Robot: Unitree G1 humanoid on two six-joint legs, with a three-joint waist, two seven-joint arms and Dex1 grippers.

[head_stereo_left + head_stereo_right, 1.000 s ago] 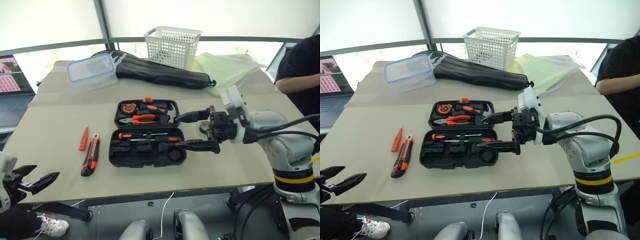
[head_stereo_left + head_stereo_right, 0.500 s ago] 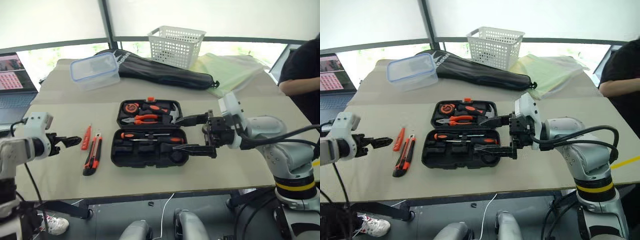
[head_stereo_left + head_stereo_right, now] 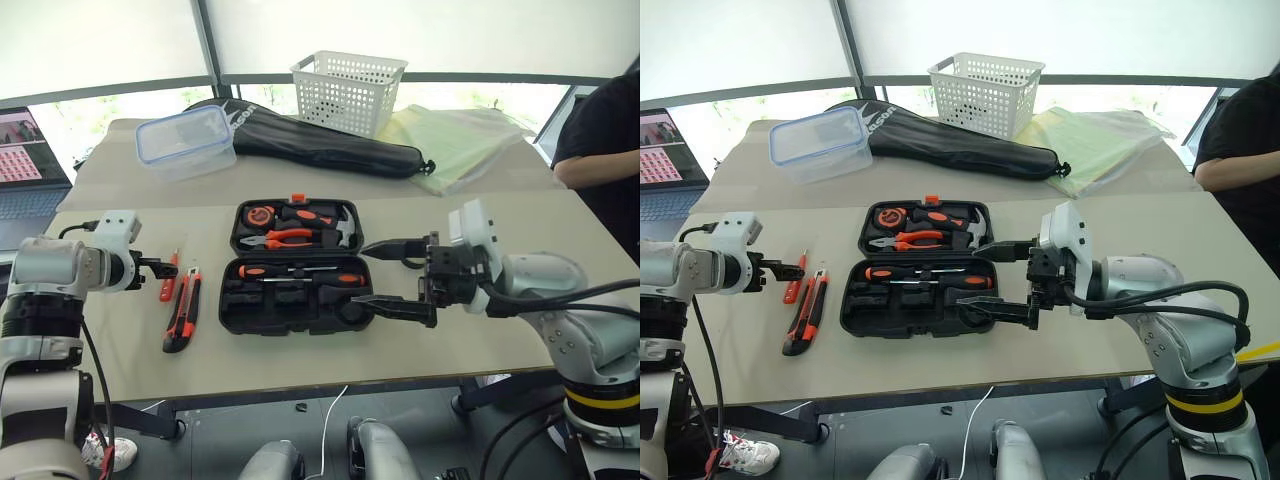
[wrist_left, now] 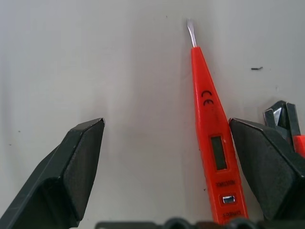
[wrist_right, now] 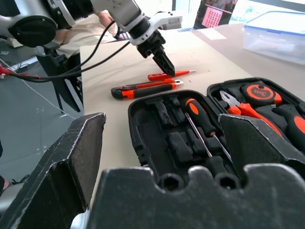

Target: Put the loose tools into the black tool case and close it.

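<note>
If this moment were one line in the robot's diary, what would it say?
left gripper: jaws open above slim orange screwdriver | right gripper: jaws open beside open tool case | utility knife: on table

Utility knife (image 4: 288, 125) mostly behind finger

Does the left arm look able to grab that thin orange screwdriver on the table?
Probably yes: the left gripper hangs open right over the slim orange screwdriver, nothing between them.

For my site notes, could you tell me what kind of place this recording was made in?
Probably an indoor lab or test room: a large work table by bright windows, a laptop at its side, and a person seated nearby.
</note>
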